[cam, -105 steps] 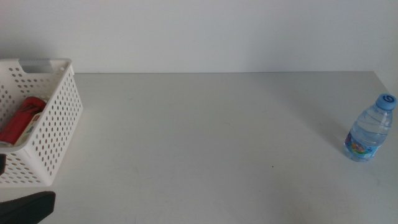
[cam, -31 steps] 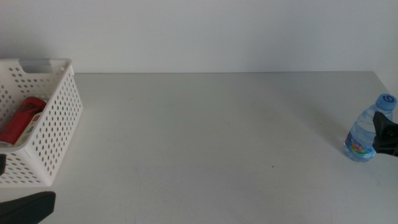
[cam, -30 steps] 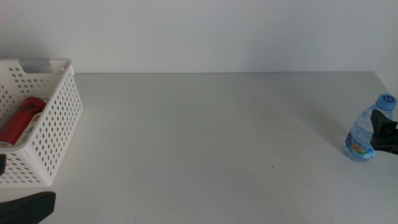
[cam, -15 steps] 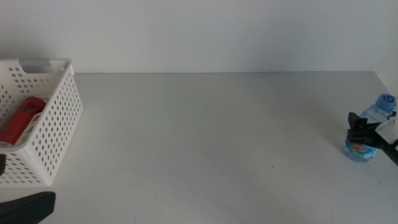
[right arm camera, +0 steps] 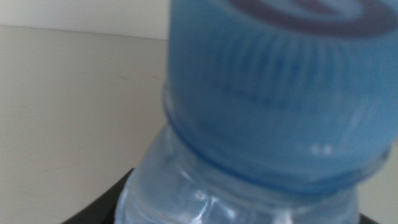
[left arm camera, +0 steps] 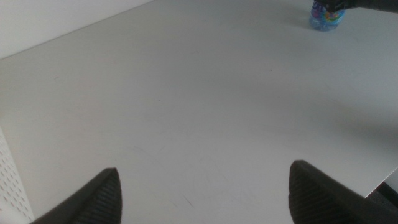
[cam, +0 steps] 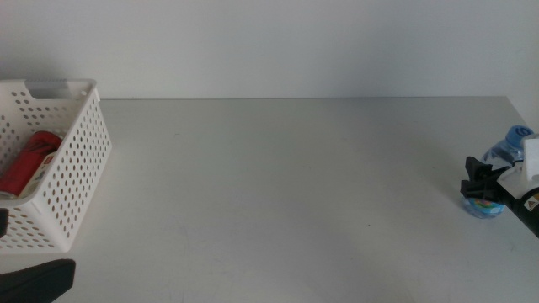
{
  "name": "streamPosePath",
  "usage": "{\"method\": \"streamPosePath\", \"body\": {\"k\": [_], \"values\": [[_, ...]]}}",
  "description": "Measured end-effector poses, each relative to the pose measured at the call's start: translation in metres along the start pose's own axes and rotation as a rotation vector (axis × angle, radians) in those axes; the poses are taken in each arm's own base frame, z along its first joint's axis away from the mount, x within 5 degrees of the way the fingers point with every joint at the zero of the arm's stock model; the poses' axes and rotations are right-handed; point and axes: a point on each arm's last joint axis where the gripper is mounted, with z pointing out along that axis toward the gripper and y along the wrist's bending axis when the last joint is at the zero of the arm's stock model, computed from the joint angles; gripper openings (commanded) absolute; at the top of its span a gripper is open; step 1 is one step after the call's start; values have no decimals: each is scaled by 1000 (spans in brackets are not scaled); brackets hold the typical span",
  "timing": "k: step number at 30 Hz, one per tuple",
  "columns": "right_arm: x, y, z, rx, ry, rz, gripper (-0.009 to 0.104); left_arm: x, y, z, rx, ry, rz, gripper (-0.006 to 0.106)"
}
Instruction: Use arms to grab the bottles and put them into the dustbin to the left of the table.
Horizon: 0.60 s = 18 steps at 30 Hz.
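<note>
While seated across the whole view: plain grey-white counter (cam: pixel 278 177). At nine o'clock, on the counter: white perforated dustbin (cam: pixel 72 177), red can (cam: pixel 29 160) lying inside. At seven o'clock, low at the frame edge: left tool (left arm camera: pixel 205 193), jaws spread wide, holding nothing. At three o'clock, near the counter's edge: right tool (cam: pixel 487 178), jaws set around the water bottle (cam: pixel 497 172), blue cap (right arm camera: pixel 280 81) filling the wrist view; the bottle is gripped.
</note>
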Motion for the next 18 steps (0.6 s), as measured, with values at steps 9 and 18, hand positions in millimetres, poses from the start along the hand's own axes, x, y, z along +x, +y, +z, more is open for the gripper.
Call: {"method": "streamPosePath", "body": {"k": [9,18], "values": [[-79,67,14,-364,-190,-36,-1,0,0,0,0,0,0,90],[-124,211,32,-844,-268,-183,-1,0,0,0,0,0,0,90]]}}
